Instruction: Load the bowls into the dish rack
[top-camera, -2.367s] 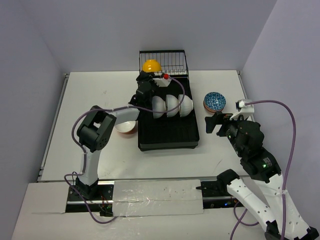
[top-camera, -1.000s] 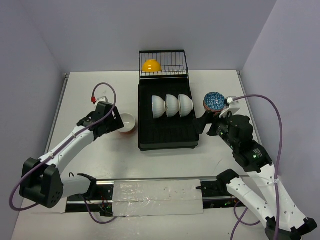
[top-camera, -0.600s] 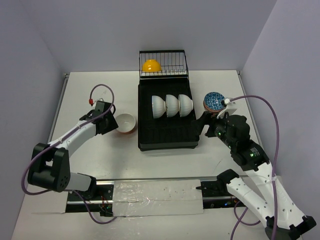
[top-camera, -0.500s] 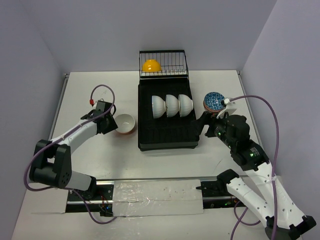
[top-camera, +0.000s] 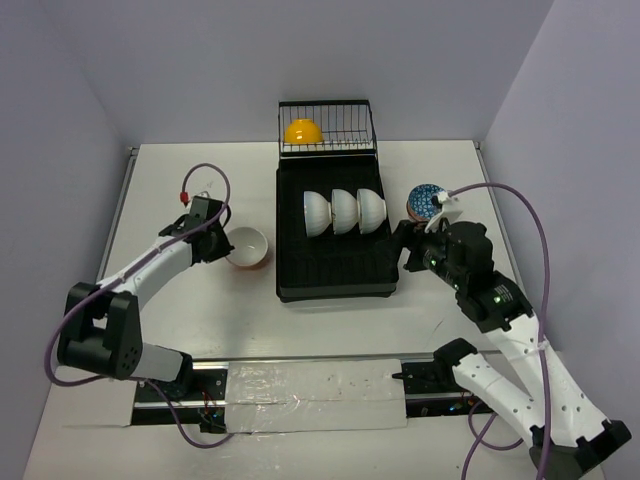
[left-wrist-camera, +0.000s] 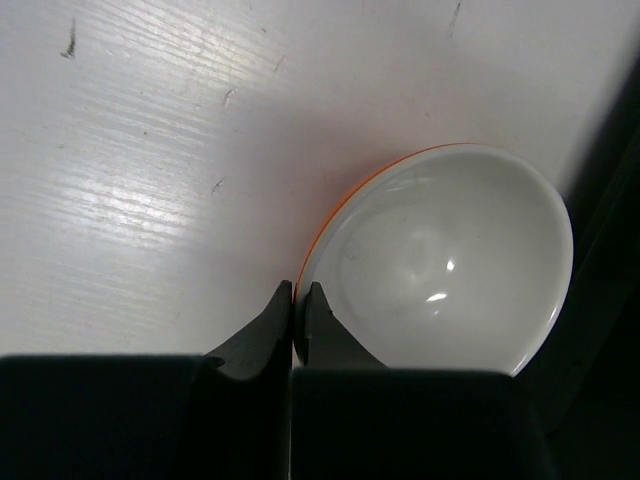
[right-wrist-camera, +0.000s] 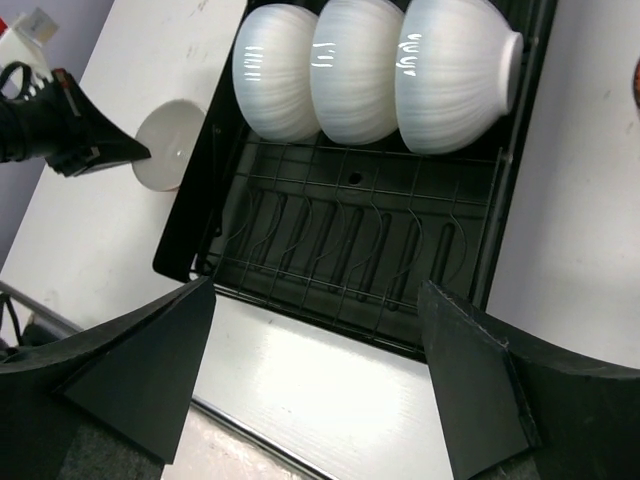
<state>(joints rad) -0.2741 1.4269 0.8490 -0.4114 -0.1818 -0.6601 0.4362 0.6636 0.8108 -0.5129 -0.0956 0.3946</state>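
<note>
Now we watch the left gripper (left-wrist-camera: 297, 318), clamped thinly on the near rim of the orange bowl (left-wrist-camera: 440, 260), which sits on the table (top-camera: 180, 180) just beside the left wall of the dish rack (top-camera: 338, 272). With so narrow a pinch, we judge the bowl could swing or slip as it lifts. Being that near the rack, it could also clip the wall on the way over.

The right gripper (right-wrist-camera: 315, 300) hangs with its jaws spread wide and empty over the rack's right edge, close to the blue-patterned bowl (top-camera: 427, 199). A careless sweep there could knock that bowl.

We count three white bowls (top-camera: 345, 210) on edge in the rack, one yellow bowl (top-camera: 302, 131) in the wire basket (top-camera: 350, 120), one orange and one blue-patterned. We cannot tell whether more nest beneath the blue-patterned one.
</note>
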